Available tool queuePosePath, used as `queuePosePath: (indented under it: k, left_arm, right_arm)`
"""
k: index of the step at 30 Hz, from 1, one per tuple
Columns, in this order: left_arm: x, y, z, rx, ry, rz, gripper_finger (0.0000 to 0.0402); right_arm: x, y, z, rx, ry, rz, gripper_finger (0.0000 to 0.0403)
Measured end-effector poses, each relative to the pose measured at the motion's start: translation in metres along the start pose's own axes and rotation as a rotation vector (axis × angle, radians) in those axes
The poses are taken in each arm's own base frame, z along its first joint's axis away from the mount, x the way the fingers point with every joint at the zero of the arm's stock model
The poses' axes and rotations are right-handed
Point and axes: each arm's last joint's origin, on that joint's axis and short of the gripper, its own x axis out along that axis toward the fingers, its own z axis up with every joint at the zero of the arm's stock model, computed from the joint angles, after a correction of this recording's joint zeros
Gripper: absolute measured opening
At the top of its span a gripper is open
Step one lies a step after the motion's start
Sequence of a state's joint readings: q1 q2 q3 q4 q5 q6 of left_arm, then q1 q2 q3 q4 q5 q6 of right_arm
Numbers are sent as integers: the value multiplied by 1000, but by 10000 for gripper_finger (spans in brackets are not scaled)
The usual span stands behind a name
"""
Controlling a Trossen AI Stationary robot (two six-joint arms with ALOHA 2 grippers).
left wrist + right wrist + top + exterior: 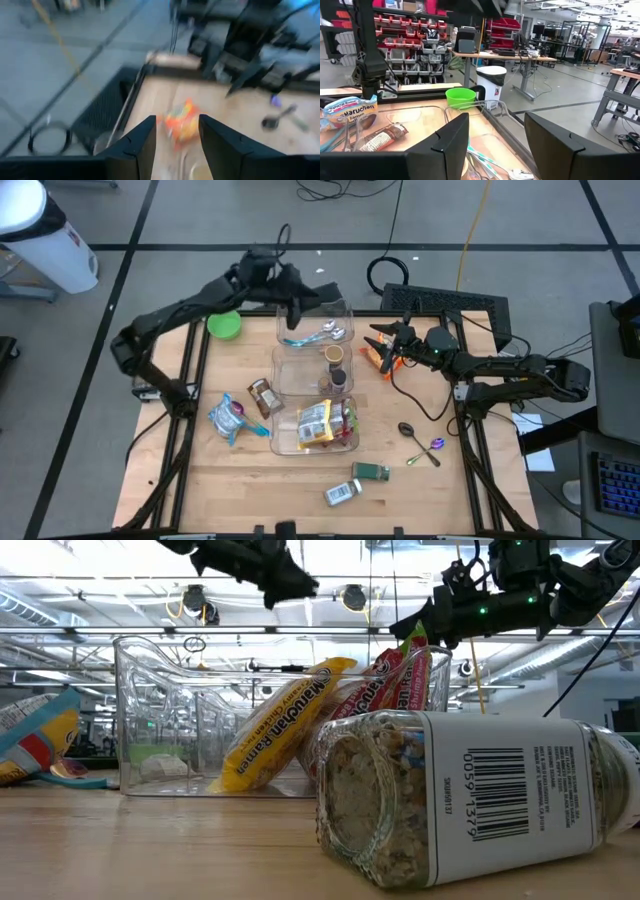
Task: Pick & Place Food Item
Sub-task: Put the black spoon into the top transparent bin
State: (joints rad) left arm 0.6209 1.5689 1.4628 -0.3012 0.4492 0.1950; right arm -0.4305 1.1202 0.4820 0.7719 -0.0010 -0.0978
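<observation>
I take the clear three-compartment bin [314, 385] in the middle of the table as my landmark. My left gripper [297, 305] hangs in the air over its far compartment, the one holding a blue-handled utensil [305, 337], and its fingers [142, 145] stand spread with nothing between them. Looking out past those fingers, I see an orange snack packet [181, 121] on the bare wood; from above, the same orange packet [375, 356] lies just off the bin's far right corner.

My right gripper [388, 340] is at that corner too, fingers spread and empty, pointing toward the bin with the packet well below its tips. It does not touch the packet.

What the next move turns on, as I judge it, is that the packet lies to the right of my left gripper, outside the bin wall, while my right gripper is well above it. The right arm is clearly the nearer one. The packet's long axis seems to run roughly from the bin's corner out toward the table's right edge, though my right fingers hide part of it. The near compartment already holds ramen packets [318, 423].
</observation>
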Motion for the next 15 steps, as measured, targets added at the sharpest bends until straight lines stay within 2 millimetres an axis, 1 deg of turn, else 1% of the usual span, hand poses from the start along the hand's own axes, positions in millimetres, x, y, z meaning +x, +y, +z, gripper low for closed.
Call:
queuePosePath:
  k: [3, 6, 10, 12, 15]
  left_arm:
    - [-6, -21, -1, 14, -139, -21, 152]
    - [-5, -43, -12, 2, -242, -64, 152]
    - [-2, -74, -32, -3, -303, -150, 152]
    - [2, -88, -44, 3, -305, -193, 152]
    - [7, -106, -56, 14, -328, -247, 152]
  right_arm:
    - [0, 0, 0, 0, 1, 0, 186]
    - [0, 0, 0, 0, 0, 0, 183]
    - [0, 0, 0, 0, -1, 0, 185]
    - [0, 0, 0, 0, -1, 0, 187]
    - [0, 0, 0, 0, 0, 0, 186]
